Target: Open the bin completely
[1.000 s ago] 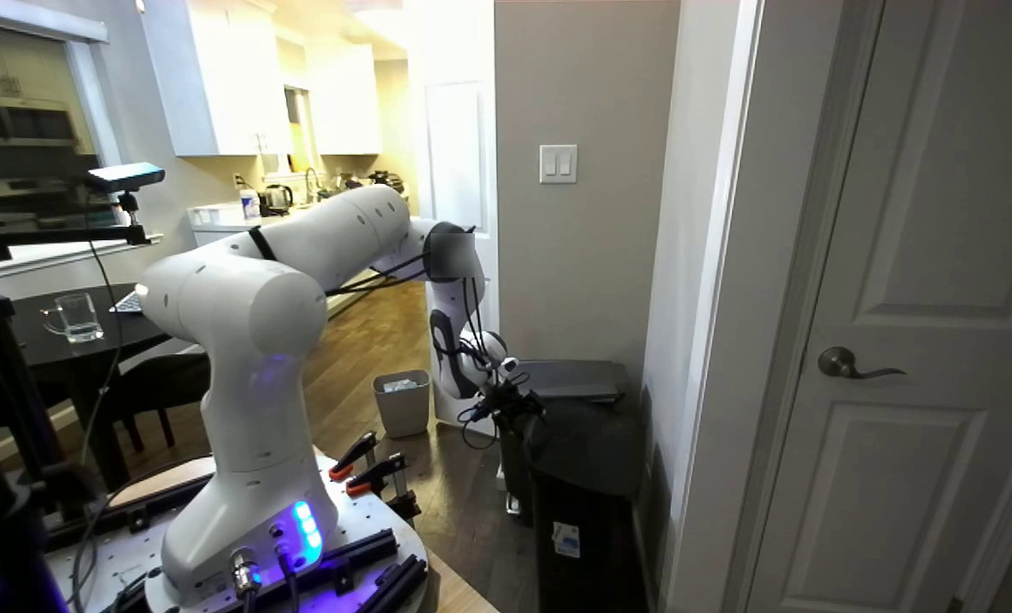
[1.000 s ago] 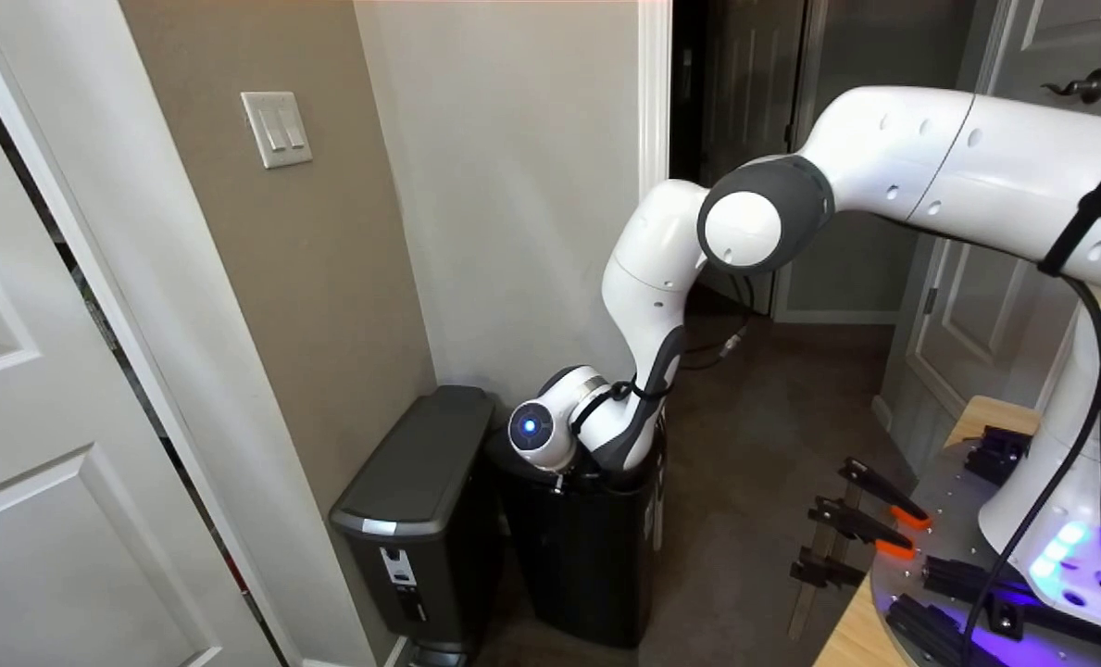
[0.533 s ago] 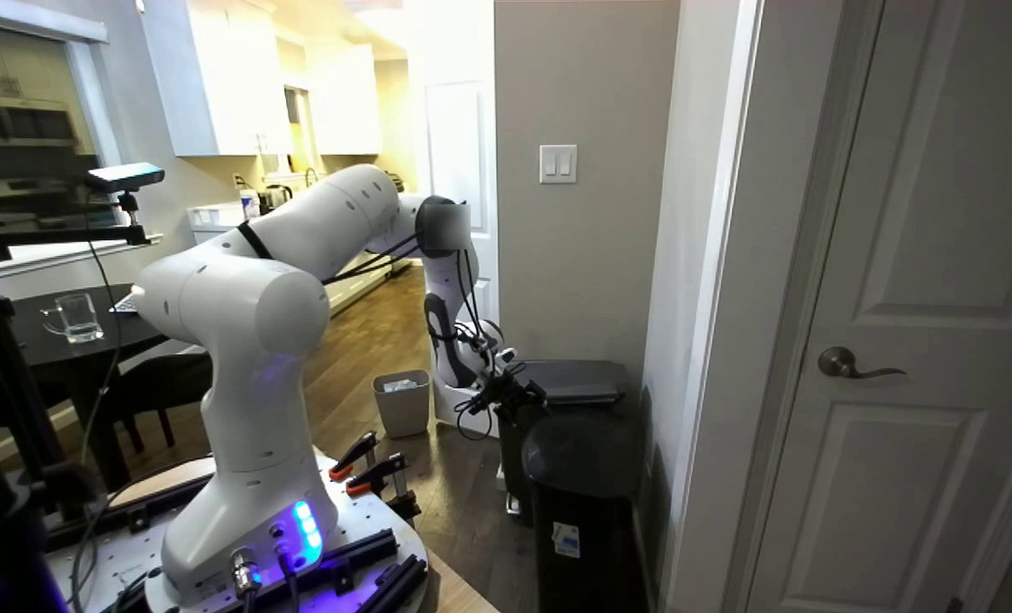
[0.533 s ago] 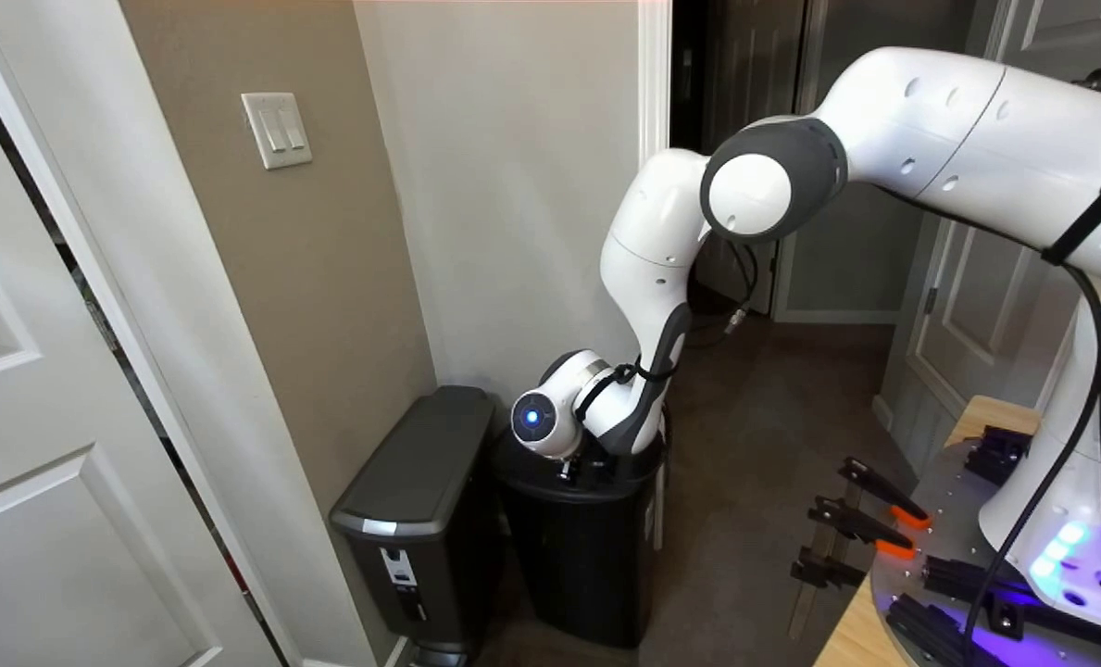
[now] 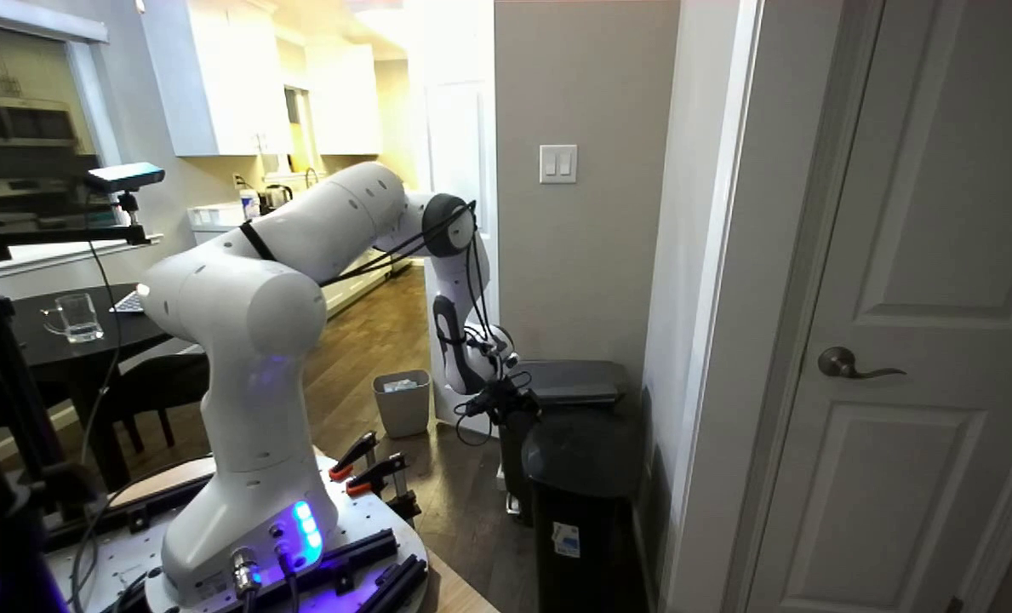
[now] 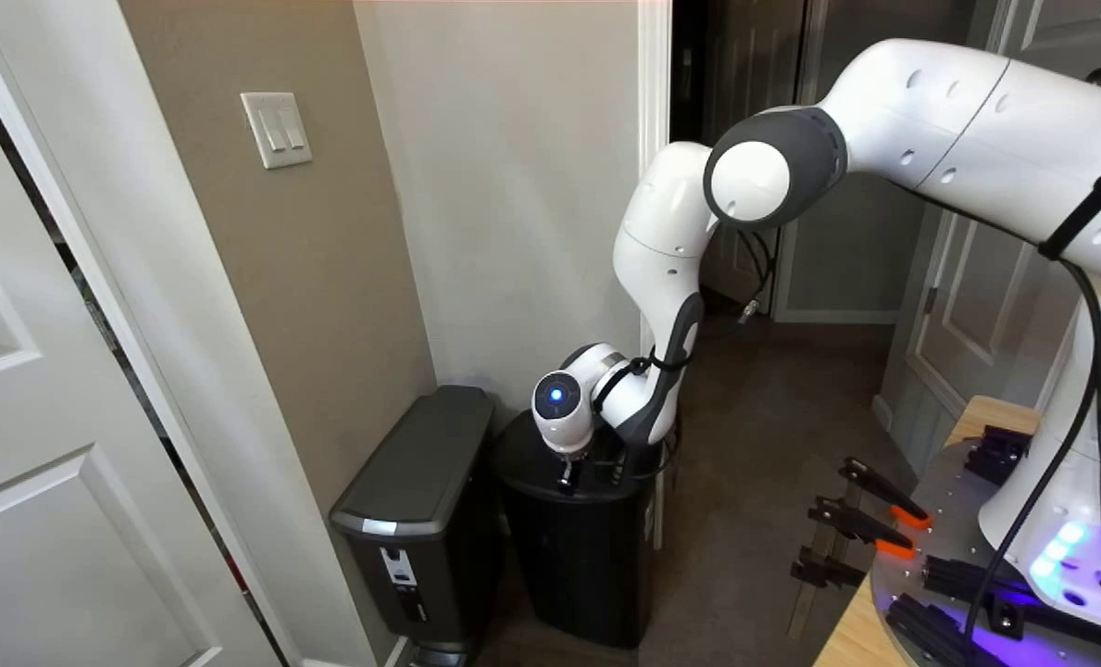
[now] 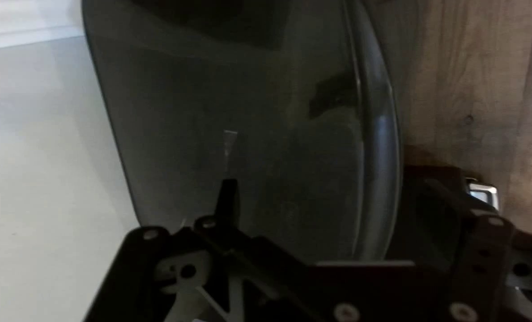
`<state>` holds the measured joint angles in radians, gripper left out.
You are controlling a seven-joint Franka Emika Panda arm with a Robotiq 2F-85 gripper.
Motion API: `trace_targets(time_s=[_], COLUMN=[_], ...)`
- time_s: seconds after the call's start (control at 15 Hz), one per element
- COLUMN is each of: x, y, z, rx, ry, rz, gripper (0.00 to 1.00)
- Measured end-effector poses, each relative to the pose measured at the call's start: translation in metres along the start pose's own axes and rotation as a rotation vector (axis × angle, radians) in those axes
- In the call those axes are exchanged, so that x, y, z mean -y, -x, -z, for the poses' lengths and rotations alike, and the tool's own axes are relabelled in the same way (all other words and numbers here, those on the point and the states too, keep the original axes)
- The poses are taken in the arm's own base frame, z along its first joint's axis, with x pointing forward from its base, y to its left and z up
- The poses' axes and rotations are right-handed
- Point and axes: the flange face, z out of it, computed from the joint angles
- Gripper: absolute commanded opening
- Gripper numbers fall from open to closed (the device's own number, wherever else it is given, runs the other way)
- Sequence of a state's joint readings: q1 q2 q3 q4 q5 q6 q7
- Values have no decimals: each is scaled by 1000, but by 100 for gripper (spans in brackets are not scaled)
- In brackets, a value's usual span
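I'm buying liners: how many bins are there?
3: the pedal bin by the brown wall, the black bin beside it, and the grey bin standing apart on the wood floor. Others may be hidden.

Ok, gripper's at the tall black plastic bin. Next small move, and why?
Probably ease the open black two-finger gripper slightly down, so its jaws come around the curved glossy lip of the flat dark plastic lid. In the wrist view they appear spread either side of that lip; the tall black rectangular bin looks shut in both exterior views. Contact isn't clear.
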<state>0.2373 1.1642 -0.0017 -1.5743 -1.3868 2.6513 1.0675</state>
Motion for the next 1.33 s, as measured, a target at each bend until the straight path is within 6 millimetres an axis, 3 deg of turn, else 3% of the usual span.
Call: trace_targets(time_s=[0.33,0.67,1.07,1.33], x=[15,49,83,77], y=[19,29,22,18], z=[-31,-64,-71,-69], rx=[-3,44,76,87], ry=[-123,-14,221,309], rz=[58,135,227,236], gripper=[100,100,100,100])
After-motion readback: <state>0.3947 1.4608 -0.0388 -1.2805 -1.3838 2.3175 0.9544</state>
